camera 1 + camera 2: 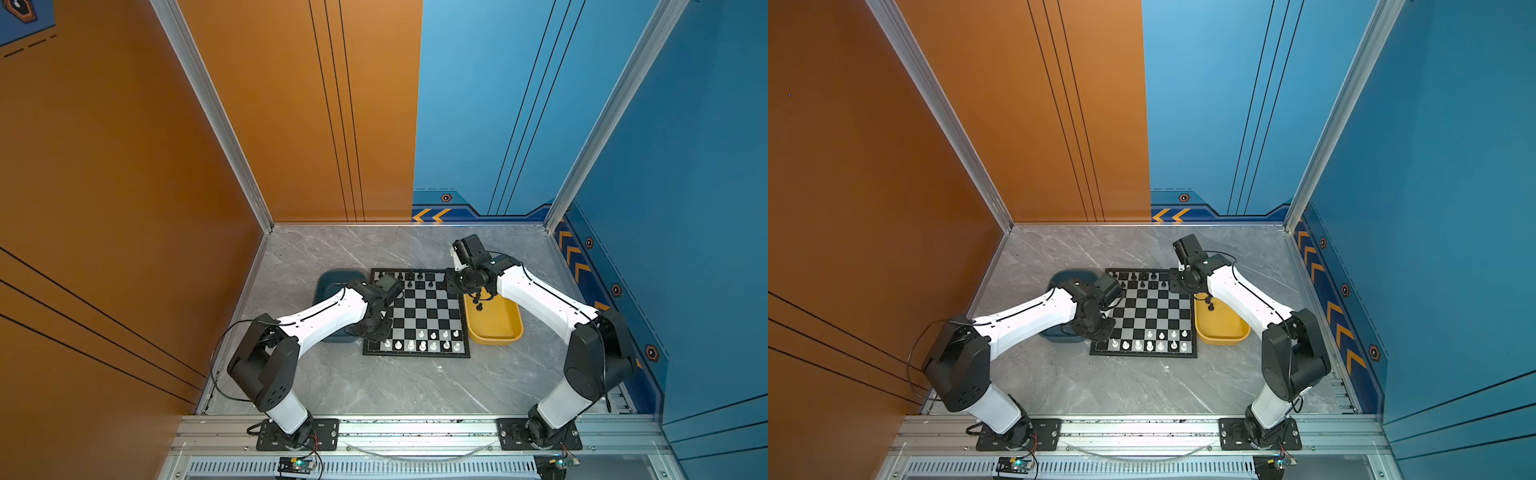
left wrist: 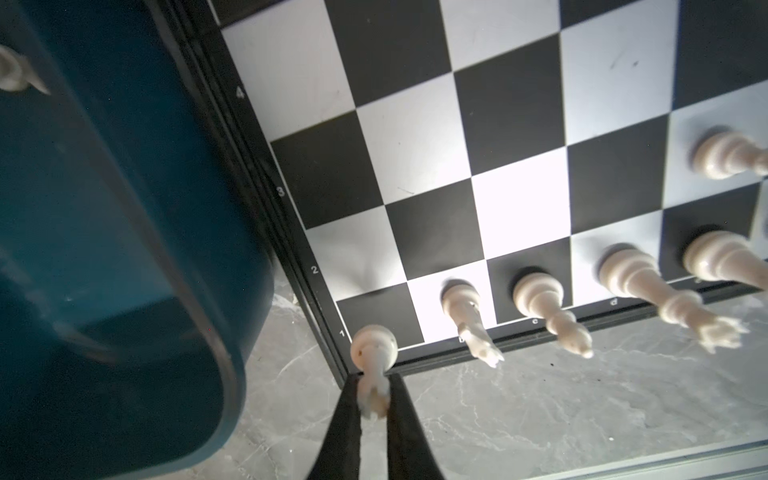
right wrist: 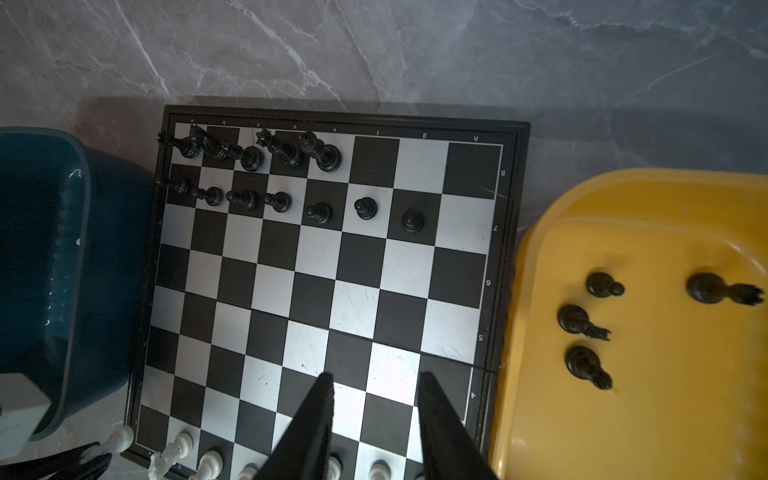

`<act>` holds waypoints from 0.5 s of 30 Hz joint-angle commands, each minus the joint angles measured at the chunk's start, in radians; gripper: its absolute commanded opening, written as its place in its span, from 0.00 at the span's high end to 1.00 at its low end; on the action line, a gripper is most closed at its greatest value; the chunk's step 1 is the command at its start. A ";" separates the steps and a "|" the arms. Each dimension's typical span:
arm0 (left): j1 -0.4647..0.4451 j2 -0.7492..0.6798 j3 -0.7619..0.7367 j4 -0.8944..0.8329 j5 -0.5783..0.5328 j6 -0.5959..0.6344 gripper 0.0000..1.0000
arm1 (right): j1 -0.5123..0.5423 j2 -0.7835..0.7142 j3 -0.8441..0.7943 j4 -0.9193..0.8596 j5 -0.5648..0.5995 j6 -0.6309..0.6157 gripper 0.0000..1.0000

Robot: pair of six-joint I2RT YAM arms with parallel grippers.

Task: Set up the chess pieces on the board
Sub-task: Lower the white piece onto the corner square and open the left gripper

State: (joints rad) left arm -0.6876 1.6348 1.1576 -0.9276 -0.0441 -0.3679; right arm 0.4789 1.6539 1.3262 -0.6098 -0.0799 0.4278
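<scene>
The left arm hides much of the dark blue tray (image 1: pixel 332 276). The left gripper (image 2: pixel 374 399) pinches a glossy white rook (image 2: pixel 372 347) at a corner square of the board (image 1: pixel 428 309), which lies between that tray and the yellow tray (image 1: pixel 494 338); the right gripper (image 3: pixel 376 386) hangs empty, jaws apart.

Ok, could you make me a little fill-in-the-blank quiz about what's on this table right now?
1. The left tool grips a ___ chess piece at the corner of the board.
2. The right tool, above the board, is open and holds ___.
3. The yellow tray holds ___ black pieces.
Missing words: white; nothing; four.
</scene>
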 commanded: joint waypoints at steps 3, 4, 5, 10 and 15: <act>-0.005 0.018 -0.023 0.003 0.032 -0.023 0.90 | 0.008 0.012 -0.011 0.008 -0.015 0.021 0.64; -0.004 0.020 -0.025 0.006 0.030 -0.025 0.90 | 0.009 0.011 -0.009 0.009 -0.014 0.022 0.64; -0.004 0.022 -0.028 0.009 0.030 -0.025 0.90 | 0.009 0.011 -0.009 0.008 -0.014 0.021 0.64; -0.003 0.037 -0.033 0.023 0.039 -0.028 0.90 | 0.007 0.009 -0.009 0.006 -0.013 0.020 0.64; -0.002 0.049 -0.036 0.029 0.049 -0.026 0.90 | 0.008 0.007 -0.009 0.004 -0.012 0.020 0.63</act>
State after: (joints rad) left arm -0.6876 1.6722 1.1362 -0.8970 -0.0162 -0.3866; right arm 0.4789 1.6539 1.3262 -0.6086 -0.0799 0.4278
